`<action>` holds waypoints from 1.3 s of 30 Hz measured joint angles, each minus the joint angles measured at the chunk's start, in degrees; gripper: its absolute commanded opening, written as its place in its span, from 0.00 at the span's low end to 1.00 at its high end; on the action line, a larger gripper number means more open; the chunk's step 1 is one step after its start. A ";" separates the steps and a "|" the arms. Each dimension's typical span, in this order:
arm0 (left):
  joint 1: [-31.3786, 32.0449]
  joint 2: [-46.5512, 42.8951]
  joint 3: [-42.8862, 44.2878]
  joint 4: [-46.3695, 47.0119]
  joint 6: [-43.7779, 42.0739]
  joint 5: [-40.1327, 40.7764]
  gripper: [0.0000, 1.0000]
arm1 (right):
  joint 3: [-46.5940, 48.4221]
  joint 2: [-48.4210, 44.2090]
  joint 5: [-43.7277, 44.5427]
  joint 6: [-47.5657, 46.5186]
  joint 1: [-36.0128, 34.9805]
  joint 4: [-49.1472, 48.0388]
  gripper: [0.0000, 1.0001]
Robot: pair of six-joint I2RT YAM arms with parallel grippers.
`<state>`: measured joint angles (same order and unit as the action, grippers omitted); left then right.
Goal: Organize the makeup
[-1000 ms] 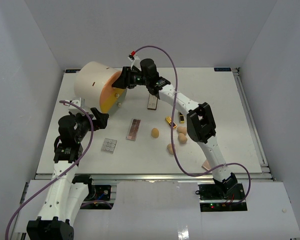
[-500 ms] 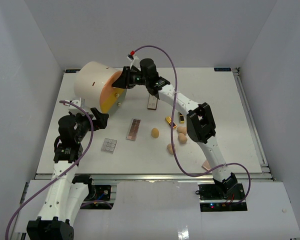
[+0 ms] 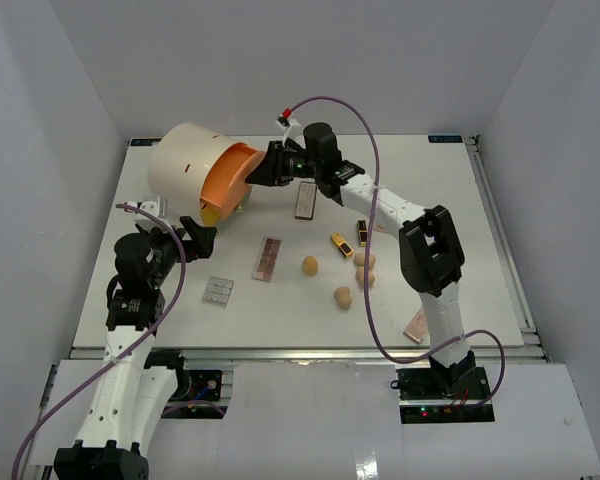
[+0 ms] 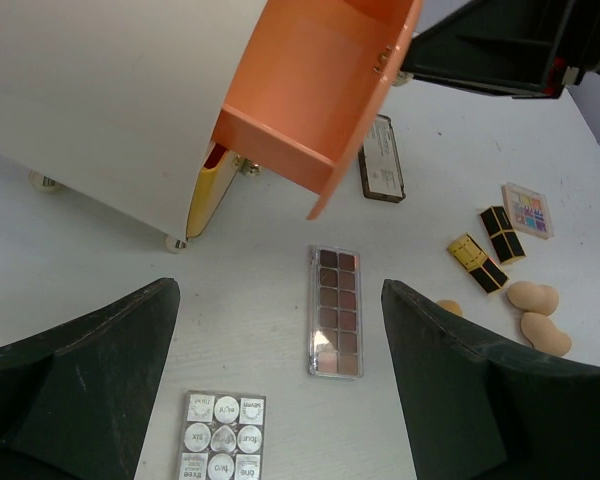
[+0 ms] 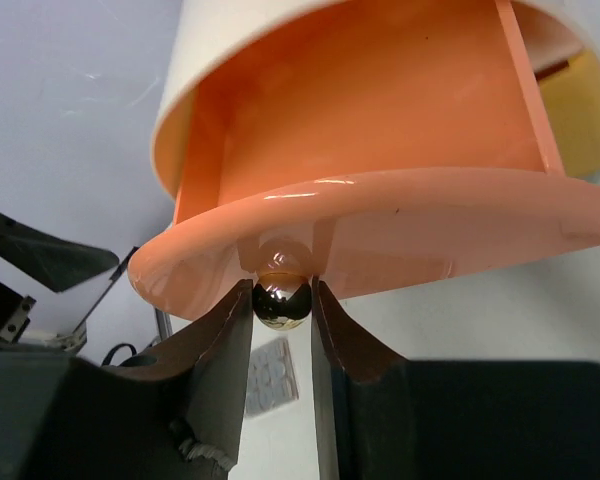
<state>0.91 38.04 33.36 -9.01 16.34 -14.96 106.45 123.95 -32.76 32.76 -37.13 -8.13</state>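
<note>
My right gripper [image 3: 272,166] is shut on the round metal knob [image 5: 281,300] of the orange drawer [image 3: 230,180], which stands pulled out of the cream cylinder [image 3: 185,160]. My left gripper [image 4: 280,390] is open and empty above the table, over a long brown palette [image 4: 336,310] and a grey palette [image 4: 220,437]. A dark palette [image 3: 306,200] lies beyond the drawer. Two gold-and-black lipsticks [image 3: 341,245] [image 3: 363,232] and several tan sponges [image 3: 310,265] [image 3: 343,297] [image 3: 365,270] lie mid-table. A multicolour palette [image 4: 528,210] lies past the lipsticks.
A pinkish palette [image 3: 416,324] lies by the right arm's lower link near the front edge. A yellow drawer [image 4: 212,190] sits below the orange one, slightly out. The cylinder rests on small feet at the table's back left.
</note>
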 measured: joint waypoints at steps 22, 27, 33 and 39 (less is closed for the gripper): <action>0.00 -2.47 0.00 0.41 0.01 -0.38 0.93 | -19.68 -12.14 -2.51 -3.11 2.85 -4.62 0.32; 0.00 -2.37 0.00 0.46 0.01 -1.07 0.93 | -18.74 -11.97 -2.98 -3.18 3.28 -4.51 0.29; 0.00 -2.25 0.00 0.46 0.00 -1.67 0.93 | -13.56 -10.04 -3.05 -2.93 3.53 -4.21 0.28; 0.00 -2.18 0.00 0.46 0.00 -2.17 0.93 | -8.17 -6.59 -3.45 -1.81 3.70 -3.22 0.28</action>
<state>0.91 35.87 33.36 -8.56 16.34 -17.12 98.29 117.36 -36.22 30.94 -33.43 -11.35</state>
